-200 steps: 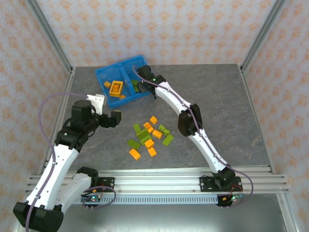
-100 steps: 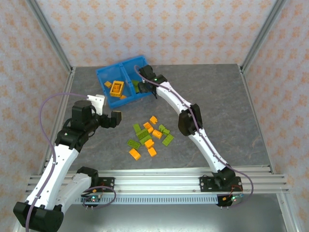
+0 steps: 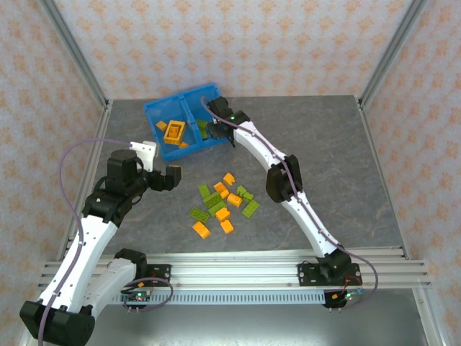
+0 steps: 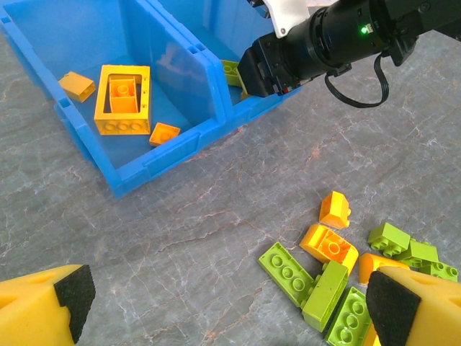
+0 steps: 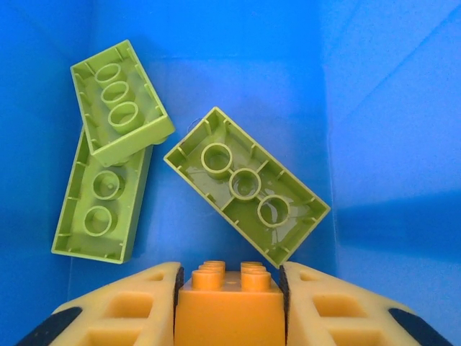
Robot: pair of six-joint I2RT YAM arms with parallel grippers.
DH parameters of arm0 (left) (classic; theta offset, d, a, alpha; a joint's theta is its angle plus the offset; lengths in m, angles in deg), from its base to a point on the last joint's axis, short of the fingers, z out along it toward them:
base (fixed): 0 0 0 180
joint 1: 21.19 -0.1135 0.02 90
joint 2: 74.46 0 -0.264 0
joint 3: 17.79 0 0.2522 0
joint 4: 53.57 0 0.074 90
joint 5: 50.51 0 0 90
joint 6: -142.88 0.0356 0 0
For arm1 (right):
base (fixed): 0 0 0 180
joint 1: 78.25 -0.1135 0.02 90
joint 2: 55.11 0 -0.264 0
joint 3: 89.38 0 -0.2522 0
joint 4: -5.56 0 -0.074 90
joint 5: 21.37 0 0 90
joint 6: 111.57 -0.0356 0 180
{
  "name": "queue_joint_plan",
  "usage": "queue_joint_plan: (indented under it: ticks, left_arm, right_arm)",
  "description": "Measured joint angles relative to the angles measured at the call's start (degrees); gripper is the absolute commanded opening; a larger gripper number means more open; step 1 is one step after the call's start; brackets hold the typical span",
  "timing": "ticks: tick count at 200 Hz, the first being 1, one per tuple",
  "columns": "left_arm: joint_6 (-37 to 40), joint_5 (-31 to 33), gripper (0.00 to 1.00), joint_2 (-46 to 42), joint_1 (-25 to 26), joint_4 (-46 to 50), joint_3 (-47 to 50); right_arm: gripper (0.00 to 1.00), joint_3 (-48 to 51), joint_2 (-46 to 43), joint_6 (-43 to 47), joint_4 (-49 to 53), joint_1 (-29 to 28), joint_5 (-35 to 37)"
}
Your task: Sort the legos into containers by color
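Orange lego [image 5: 229, 310] clamped in my right gripper [image 5: 229, 280], hanging over green legos [image 5: 248, 186]; wrong compartment [image 5: 374, 108], I judge. Left gripper [image 4: 230, 292] spread wide, empty.

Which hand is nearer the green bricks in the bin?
Right. The right hand, holding an orange brick, hovers over the green bricks; the left hand is outside the blue bin.

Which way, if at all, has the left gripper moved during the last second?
No. In the top view, the left gripper is in the same spot as before, just as far to the left of the loose legos.
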Motion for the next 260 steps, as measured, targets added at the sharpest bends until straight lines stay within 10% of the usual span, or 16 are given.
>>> queue_joint_plan:
  ticks: [100, 161, 198, 260]
  left_arm:
    - [-3.8, 13.9, 1.0, -6.1, -0.1, 0.0, 0.5]
    - [-4.3, 18.5, 1.0, -8.8, -0.5, 0.2, 1.4]
    - [-4.3, 18.6, 1.0, -8.9, -0.5, 0.3, 1.5]
    - [-5.7, 18.2, 0.97, -8.7, -0.5, 0.2, 1.5]
  right_arm:
    - [0.24, 8.6, -25.8, -7.3, -9.0, -7.9, -0.3]
    - [0.29, 0.1, -7.8, -9.7, -16.8, -13.9, 0.5]
    - [0.48, -0.5, 2.2, -10.8, -18.5, -12.7, 0.4]
    - [0.62, 1.9, -6.5, -11.6, -15.4, -12.6, -2.3]
